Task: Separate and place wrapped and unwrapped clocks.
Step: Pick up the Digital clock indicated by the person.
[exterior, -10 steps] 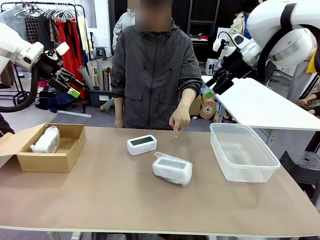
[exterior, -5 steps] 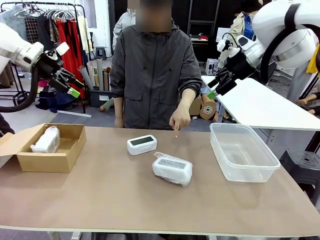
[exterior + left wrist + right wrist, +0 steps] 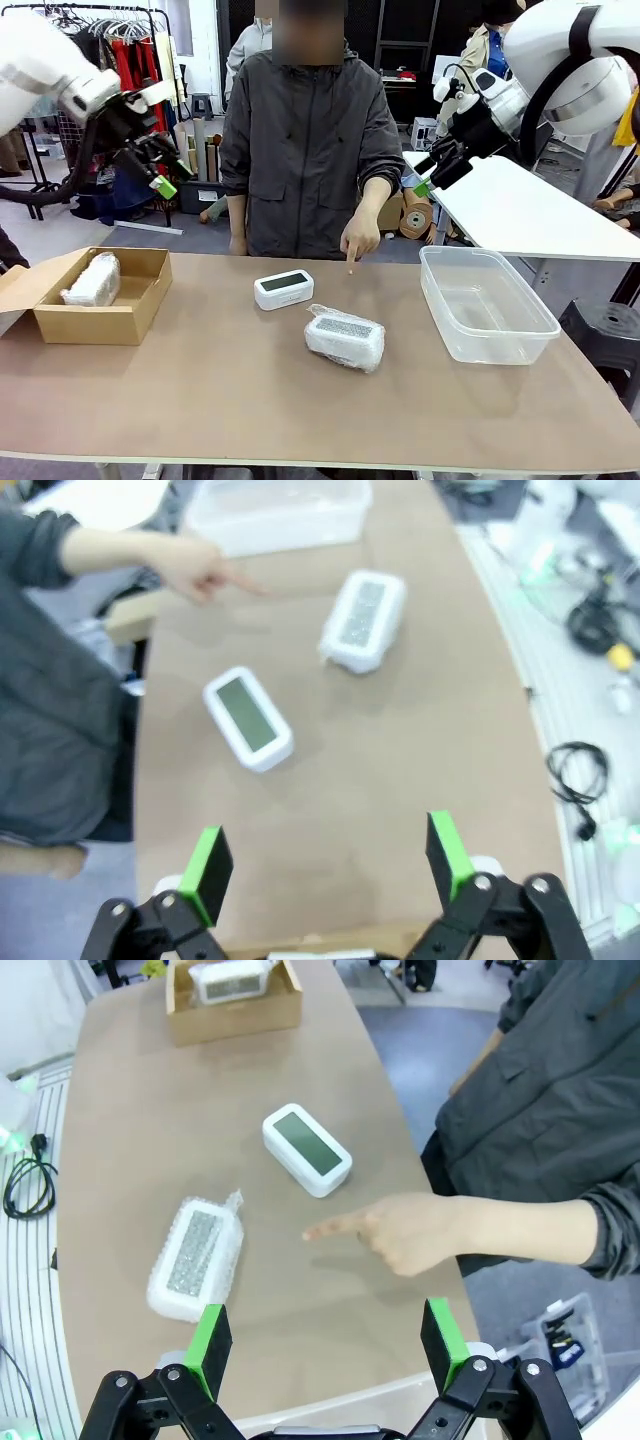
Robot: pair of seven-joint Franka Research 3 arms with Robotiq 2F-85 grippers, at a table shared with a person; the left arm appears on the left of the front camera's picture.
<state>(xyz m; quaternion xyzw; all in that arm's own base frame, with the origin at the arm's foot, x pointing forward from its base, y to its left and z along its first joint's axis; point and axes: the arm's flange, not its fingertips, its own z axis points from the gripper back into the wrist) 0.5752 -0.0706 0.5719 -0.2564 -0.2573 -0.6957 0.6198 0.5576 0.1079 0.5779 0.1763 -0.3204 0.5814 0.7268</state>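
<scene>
One bubble-wrapped white clock (image 3: pixel 92 280) already lies in the open brown cardboard box (image 3: pixel 100 325) at the left end of the brown bench (image 3: pixel 200 400), so the sorting looks partly done. Between that box and the empty clear plastic tub (image 3: pixel 500 345) sit the bare white clock with grey-green screen (image 3: pixel 284 289) and, just nearer the robot, a second bubble-wrapped white clock (image 3: pixel 345 338), close but apart. The person's hand (image 3: pixel 358 238) points a finger down at the bench beside them. Left tool (image 3: pixel 165 178) and right tool (image 3: pixel 425 180) both hang high above the bench, jaws wide and empty. Next, I judge, one tool must descend and straddle a clock; the crinkly wrap may slip, and the bare one probably belongs in the tub
</scene>
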